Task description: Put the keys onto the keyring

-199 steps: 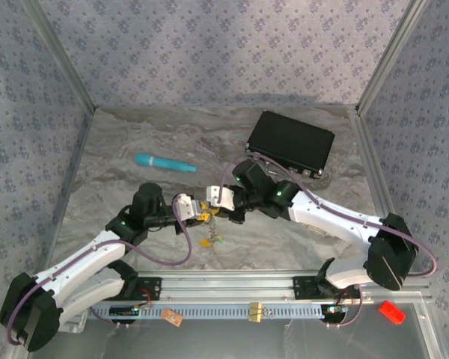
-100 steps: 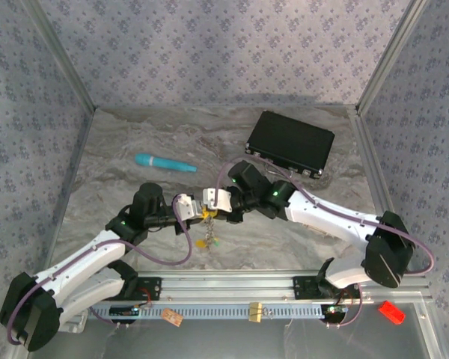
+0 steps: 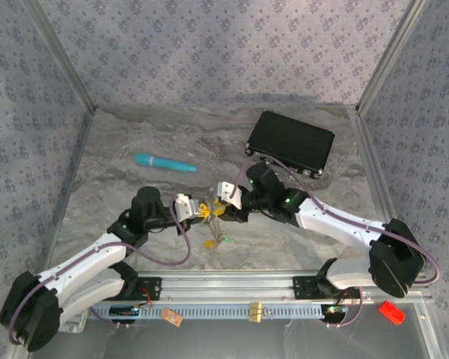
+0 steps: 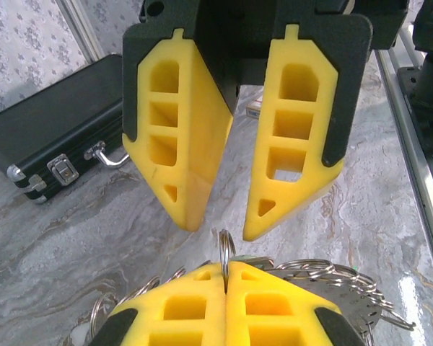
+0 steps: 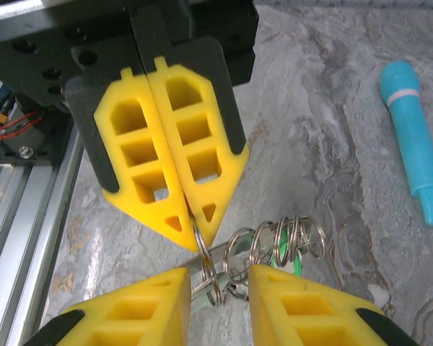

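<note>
Silvery keyring [image 5: 203,259] sits pinched in left hand [image 5: 191,234], facing parted right hand [image 4: 224,227].

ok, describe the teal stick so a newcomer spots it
On the grey marbled table, look left of the black latched hard case. The teal plastic pen-like stick lies flat there alone: long and smooth, unlike the tangle of metal rings nearer the arms.
</note>
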Motion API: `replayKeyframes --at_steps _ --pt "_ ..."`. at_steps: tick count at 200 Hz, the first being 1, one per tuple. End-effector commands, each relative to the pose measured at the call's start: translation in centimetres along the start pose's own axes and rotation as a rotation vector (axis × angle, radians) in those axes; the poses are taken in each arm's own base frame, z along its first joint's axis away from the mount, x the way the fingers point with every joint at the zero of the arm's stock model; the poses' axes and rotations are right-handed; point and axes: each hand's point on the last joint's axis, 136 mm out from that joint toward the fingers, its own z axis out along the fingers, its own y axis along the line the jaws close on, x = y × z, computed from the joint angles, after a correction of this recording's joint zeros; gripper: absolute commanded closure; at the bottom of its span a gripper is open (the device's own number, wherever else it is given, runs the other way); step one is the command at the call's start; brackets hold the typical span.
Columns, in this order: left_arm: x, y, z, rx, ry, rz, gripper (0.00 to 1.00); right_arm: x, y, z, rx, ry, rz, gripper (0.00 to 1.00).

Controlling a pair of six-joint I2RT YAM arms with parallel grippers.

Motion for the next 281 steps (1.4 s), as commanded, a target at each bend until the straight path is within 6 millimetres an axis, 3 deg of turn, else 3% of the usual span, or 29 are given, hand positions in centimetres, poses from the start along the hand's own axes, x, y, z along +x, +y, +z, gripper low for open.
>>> replayKeyframes --at_steps 1,52,83,104,116,167,281 --pt "-2.5 -0.4 -0.3 0.02 -0.092 0.044 1.0 -0.9 0.1 0.2 -0.033 -0.043 0.011 0.73" --pt "-2.6 -0.4 -0.3 0.023 -0.099 0.049 1.0 -1.0 0.2 0.3 -0.056 -0.034 0.005 0.82" --pt "-2.6 -0.3 -0.4 0.012 -0.095 0.047 1.0 -1.5 0.0 0.0 -0.051 -0.036 -0.008 1.0" --pt "-2.2 0.3 -0.4 -0.019 -0.062 0.039 0.78 -1.7 0.0 -0.4 -0.045 -0.018 -0.025 1.0" --pt "-1.9 0.3 -0.5 -0.02 -0.035 0.045 0.75 -1.6 0.0 -0.5 -0.04 0.014 -0.043 1.0" --pt "-1.6 0.4 -0.4 -0.011 0.014 0.04 0.76 -0.1 0.3 -0.5 -0.049 0.172 -0.101 1.0" --pt "-1.7 0.3 0.2 0.022 0.015 0.032 0.83 -0.8 0.7 0.6 -0.079 0.238 -0.178 1.0"
